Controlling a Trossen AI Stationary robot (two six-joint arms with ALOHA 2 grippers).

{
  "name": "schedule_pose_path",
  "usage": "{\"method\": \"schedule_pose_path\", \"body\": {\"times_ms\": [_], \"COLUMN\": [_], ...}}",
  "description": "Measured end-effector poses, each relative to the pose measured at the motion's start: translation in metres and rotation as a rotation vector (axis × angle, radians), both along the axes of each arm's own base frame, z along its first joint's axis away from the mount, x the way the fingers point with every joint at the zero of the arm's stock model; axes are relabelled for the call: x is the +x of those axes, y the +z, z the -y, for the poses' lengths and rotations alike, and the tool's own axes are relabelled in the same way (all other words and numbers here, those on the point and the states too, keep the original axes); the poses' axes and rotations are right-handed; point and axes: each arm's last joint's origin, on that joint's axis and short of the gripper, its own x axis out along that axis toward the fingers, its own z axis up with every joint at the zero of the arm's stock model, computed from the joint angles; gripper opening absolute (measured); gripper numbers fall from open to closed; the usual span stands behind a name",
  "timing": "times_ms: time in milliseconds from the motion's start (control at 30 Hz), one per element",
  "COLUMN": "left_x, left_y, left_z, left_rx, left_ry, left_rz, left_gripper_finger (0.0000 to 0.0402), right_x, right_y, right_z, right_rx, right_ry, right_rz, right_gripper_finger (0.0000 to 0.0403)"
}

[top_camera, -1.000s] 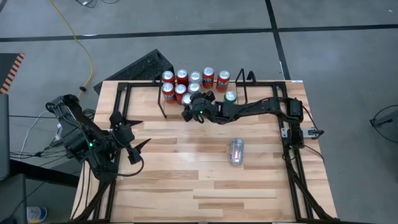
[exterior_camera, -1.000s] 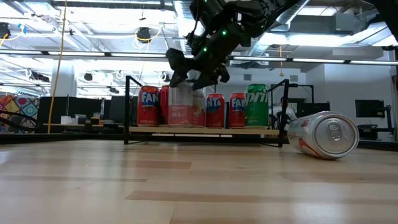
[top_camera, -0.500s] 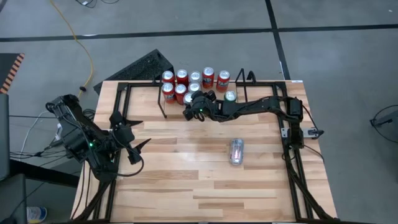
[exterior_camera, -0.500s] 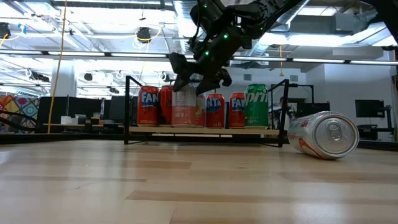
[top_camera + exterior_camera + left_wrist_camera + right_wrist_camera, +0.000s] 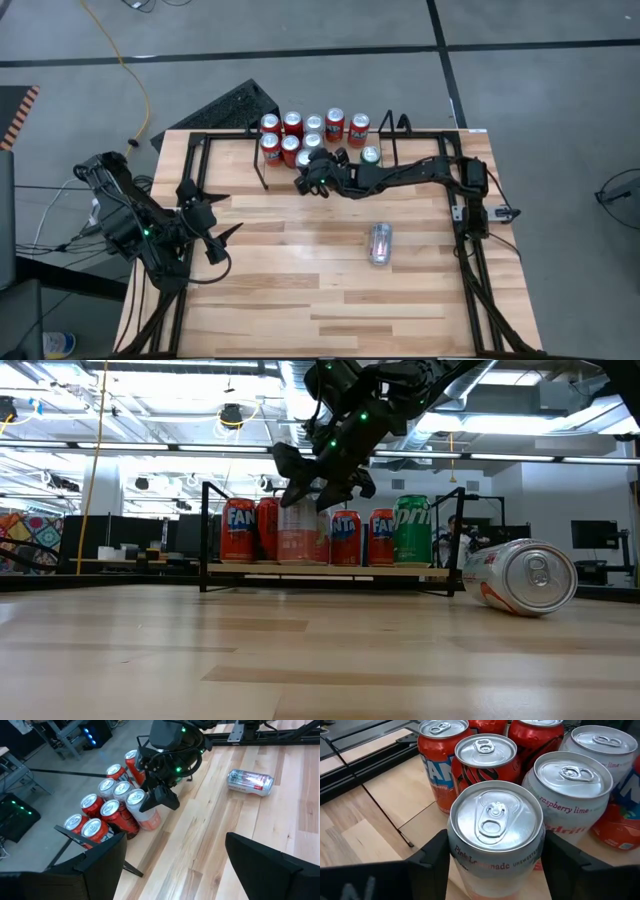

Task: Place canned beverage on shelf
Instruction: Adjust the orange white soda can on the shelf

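Pale pink and white, the can point(image 5: 496, 851) under the right gripper point(image 5: 318, 488) stands upright on the shelf point(image 5: 330, 570), at its front edge beside the red cans point(image 5: 292, 124); its label reads as a pink lemonade, its silver lid and tab unopened. In the right wrist view the two dark fingers point(image 5: 436, 854) flank the can's sides closely, yet whether they press on it or have just let go I cannot tell — the low view shows the fingertips angled over the can's top rim, not clearly clamped. So this can looks placed, or all but placed; what is left for it is a clean release and a lift away without nudging its neighbours.

Around it the shelf is well filled: several red cans, a white raspberry-lime can point(image 5: 572, 795) touching or just beside the pink one, and a green can point(image 5: 411, 528) near the right end loop. One more can point(image 5: 380, 242) lies on its side on the wooden table point(image 5: 300, 300), well apart from the shelf — by my reckoning the next to be stocked.

The left gripper point(image 5: 222, 238) waits at the table's left edge, its fingers spread wide and empty.
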Motion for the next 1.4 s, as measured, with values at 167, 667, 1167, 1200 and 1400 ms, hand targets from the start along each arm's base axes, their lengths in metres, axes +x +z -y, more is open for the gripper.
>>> {"method": "schedule_pose_path", "body": {"times_ms": [167,667,1167,1200,1400], "left_x": [0.0,0.0,0.0,0.0,0.0], "left_y": [0.0,-0.001,-0.001,-0.001,-0.001], "left_z": [0.0,0.0,0.001,0.001,0.001], "left_rx": [-0.009,-0.016,-0.022,-0.023,-0.037], "left_ry": [-0.006,-0.011,-0.008,-0.007,0.0], "left_rz": [-0.009,-0.017,-0.013,-0.012,-0.004], "left_gripper_finger": [0.0325,0.0325,0.0325,0.0325,0.0325], "right_x": [0.0,-0.005,-0.006,-0.006,-0.007], "right_y": [-0.001,-0.006,-0.006,-0.007,-0.007], "right_z": [-0.009,-0.024,-0.023,-0.022,-0.02], "right_rx": [0.01,0.017,0.031,0.027,0.018], "right_ry": [-0.034,-0.184,-0.216,-0.222,-0.234], "right_rz": [0.013,0.031,0.056,0.052,0.042], "right_gripper_finger": [0.0233,0.0234,0.0234,0.0234,0.0235]}}
